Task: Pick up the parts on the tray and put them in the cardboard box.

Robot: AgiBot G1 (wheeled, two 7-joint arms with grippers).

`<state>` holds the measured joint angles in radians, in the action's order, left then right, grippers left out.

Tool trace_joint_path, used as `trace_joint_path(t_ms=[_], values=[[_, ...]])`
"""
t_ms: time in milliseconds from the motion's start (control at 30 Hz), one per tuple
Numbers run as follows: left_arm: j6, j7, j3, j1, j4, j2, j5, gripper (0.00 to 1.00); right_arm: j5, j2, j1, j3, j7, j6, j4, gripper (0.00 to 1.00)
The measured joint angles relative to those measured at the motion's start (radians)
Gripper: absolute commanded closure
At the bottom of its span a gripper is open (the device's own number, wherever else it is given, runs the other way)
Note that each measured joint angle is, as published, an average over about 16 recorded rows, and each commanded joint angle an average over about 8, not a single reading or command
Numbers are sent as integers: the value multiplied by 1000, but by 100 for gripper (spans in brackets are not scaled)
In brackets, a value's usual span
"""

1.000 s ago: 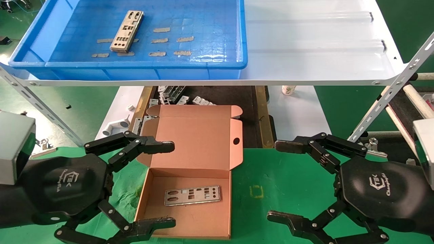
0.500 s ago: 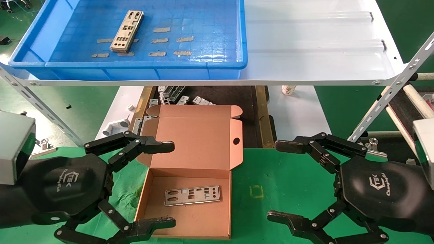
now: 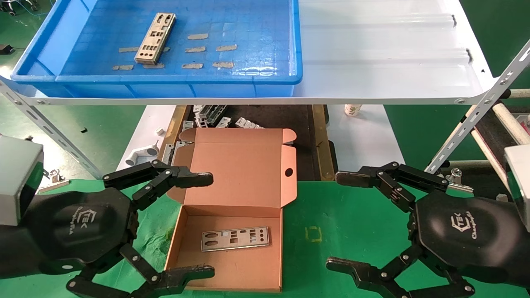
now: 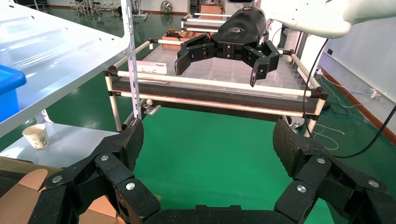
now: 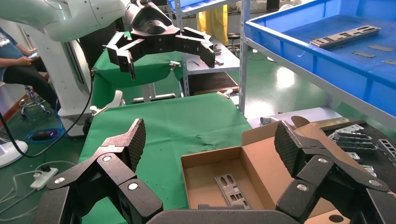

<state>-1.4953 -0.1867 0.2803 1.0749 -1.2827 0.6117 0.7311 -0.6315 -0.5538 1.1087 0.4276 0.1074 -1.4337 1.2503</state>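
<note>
green mat (image 3: 352, 215), lower frame; white shelf (image 3: 381, 54), upper right. tray (image 3: 174, 85), upper left, held one part (image 3: 155, 38). cardboard box (image 3: 232, 231), centre, held another part (image 3: 235, 239). left gripper (image 3: 209, 225) and right gripper (image 3: 335, 221), fingers spread, empty.

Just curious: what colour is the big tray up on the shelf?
Bright blue; the tray shows best in the head view.

Bright-blue tray (image 3: 62, 45) with gridded floor; silver-grey punched part (image 3: 155, 38); brown cardboard box (image 3: 238, 174); green table cloth (image 3: 352, 223); glossy white shelf (image 3: 381, 49); black grippers.
</note>
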Motion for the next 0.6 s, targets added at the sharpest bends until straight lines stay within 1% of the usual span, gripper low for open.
trace_joint_path(t_ms=[600], values=[[0,0,0,0,0,0,0,0,0,0,0,0,0,0,0,0]])
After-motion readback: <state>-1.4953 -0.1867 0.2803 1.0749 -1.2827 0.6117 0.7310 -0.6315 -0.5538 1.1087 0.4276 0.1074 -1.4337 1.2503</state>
